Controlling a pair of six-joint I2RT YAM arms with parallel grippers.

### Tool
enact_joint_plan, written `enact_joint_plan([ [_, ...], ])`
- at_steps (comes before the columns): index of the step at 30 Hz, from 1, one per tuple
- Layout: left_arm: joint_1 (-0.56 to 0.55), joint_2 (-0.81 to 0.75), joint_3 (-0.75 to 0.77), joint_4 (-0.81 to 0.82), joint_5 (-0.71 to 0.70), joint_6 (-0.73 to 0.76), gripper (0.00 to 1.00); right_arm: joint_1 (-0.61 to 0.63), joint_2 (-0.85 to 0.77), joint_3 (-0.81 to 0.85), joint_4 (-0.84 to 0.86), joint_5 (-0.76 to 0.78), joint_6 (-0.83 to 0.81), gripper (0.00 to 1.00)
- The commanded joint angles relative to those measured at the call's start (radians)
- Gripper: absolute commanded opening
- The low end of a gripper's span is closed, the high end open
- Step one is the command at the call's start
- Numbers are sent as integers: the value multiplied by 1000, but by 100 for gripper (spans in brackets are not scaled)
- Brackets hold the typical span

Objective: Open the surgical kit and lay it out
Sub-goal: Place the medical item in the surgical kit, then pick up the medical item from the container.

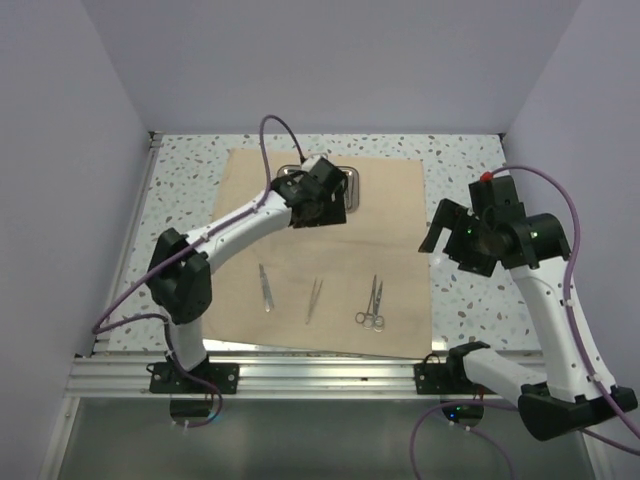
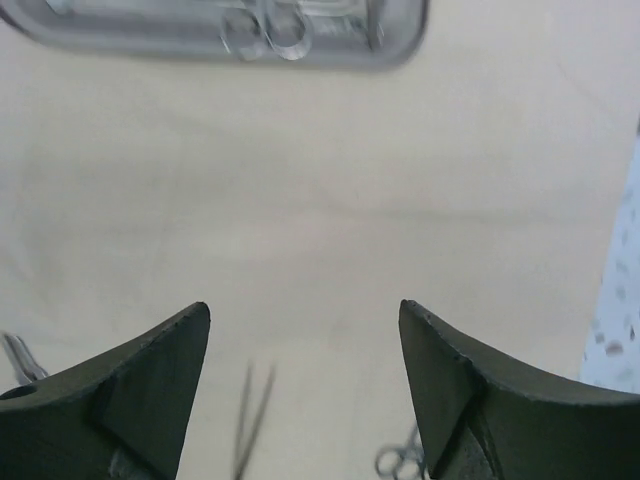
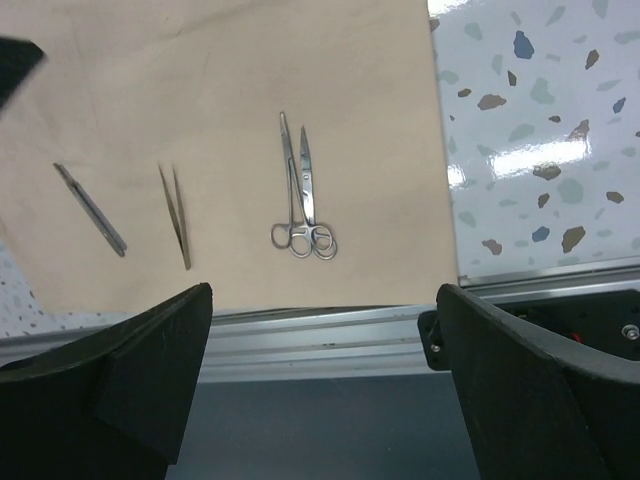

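The tan cloth wrap [image 1: 330, 250] lies spread flat on the table. The steel tray [image 1: 352, 184] sits on its far part, half hidden under my left gripper [image 1: 322, 212]. That gripper is open and empty, hovering above the cloth just in front of the tray [image 2: 200, 35], which holds a ring-handled instrument [image 2: 268, 34]. A scalpel [image 1: 265, 288], tweezers [image 1: 313, 299] and ring-handled scissors [image 1: 372, 303] lie in a row on the near part of the cloth. My right gripper [image 1: 450, 245] is open and empty, raised above the table right of the cloth. Its view shows the scissors [image 3: 300, 190].
The speckled table [image 1: 470, 300] is bare right of the cloth. An aluminium rail [image 1: 320, 372] runs along the near edge with both arm bases on it. Lilac walls close in the left, back and right sides.
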Motion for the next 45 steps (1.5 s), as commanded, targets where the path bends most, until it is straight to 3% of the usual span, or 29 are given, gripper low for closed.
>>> enact_joint_plan([
  [1,110,143,130,36,-25,226,78,0,35,41,19,5,17,98],
  [5,202,312,357,36,4,336,73,0,61,57,15,25,41,98],
  [10,257,483,521,33,75,359,65,-2,95,57,8,54,52,98],
  [19,262,549,540,88,138,353,57,-2,139,57,16,82,45,98],
  [45,233,607,568,66,135,301,48,-2,158,53,8,116,-44,99],
])
